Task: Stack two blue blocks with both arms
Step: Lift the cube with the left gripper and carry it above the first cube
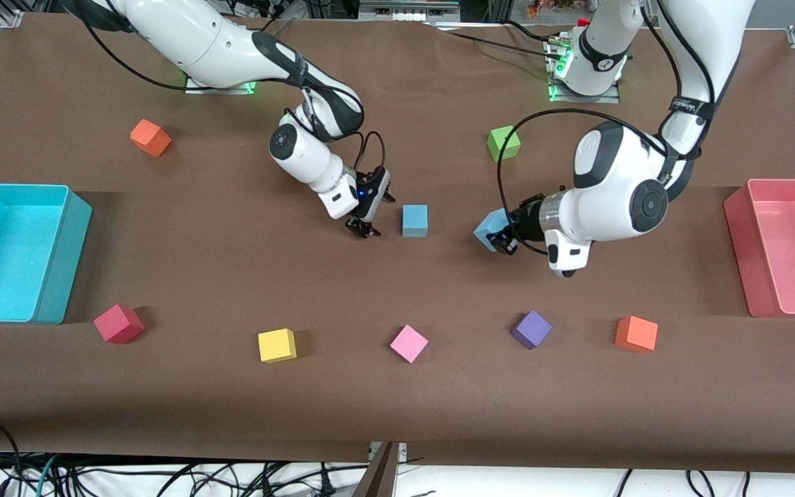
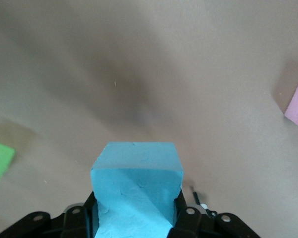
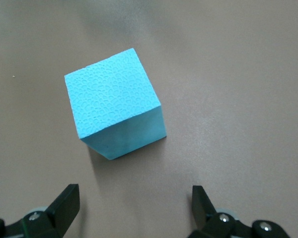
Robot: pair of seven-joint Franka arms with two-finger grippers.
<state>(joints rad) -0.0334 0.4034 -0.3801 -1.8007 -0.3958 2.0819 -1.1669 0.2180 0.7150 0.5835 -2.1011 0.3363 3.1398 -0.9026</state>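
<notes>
We see one sky-blue foam cube (image 1: 415, 220) resting flat on the brown counter (image 1: 397, 407) near its middle, and we take it as our landmark. The second sky-blue cube (image 1: 491, 230) is tilted and lifted off the counter, well apart from the landmark cube toward the left arm's end. The left end effector (image 1: 506, 238) has its fingers (image 2: 188, 218) clamped on that second cube's two sides, and in the left wrist view the cube (image 2: 137, 191) fills the gap between them.

The right end effector (image 1: 363, 228) hangs just beside the landmark cube, toward the right arm's end of the counter, with its fingers (image 3: 64, 203) spread wide and nothing between them. In the right wrist view the landmark cube (image 3: 114, 101) sits clear of both fingertips.

Farther from the front camera than the landmark cube, a green cube (image 1: 504, 143) lies toward the left arm's end and an orange cube (image 1: 150, 137) toward the right arm's end. Nearer to the camera than the landmark cube runs a row: a crimson cube (image 1: 119, 324), a yellow cube (image 1: 277, 345), a pink cube (image 1: 409, 343), a purple cube (image 1: 531, 329) and a second orange cube (image 1: 636, 334). A cyan bin (image 1: 59, 262) stands at the right arm's end of the counter, and a pink bin (image 1: 739, 241) at the left arm's end.
</notes>
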